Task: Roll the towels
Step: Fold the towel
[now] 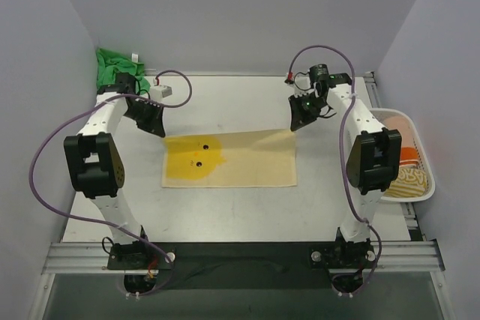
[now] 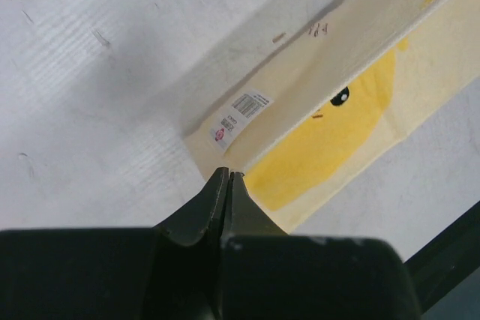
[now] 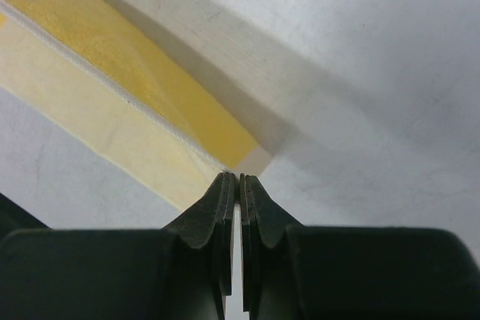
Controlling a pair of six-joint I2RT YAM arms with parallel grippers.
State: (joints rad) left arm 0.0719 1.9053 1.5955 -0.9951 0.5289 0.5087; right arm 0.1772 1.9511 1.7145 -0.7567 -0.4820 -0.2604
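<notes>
The pale yellow towel (image 1: 240,162) lies across the middle of the table, a darker yellow face with two black eyes on it. Its far edge is lifted, and in the left wrist view the towel (image 2: 337,125) shows its pale underside and a small printed label (image 2: 244,114). My left gripper (image 1: 159,131) (image 2: 229,175) is shut on the far left corner. My right gripper (image 1: 294,127) (image 3: 238,178) is shut on the far right corner of the towel (image 3: 97,103). The bright green towel (image 1: 116,69) sits bunched in the back left corner, behind the left arm.
A white slatted basket (image 1: 420,189) stands at the right edge of the table, holding orange and patterned cloths. Grey walls close in the back and both sides. Cables loop from both arms over the table.
</notes>
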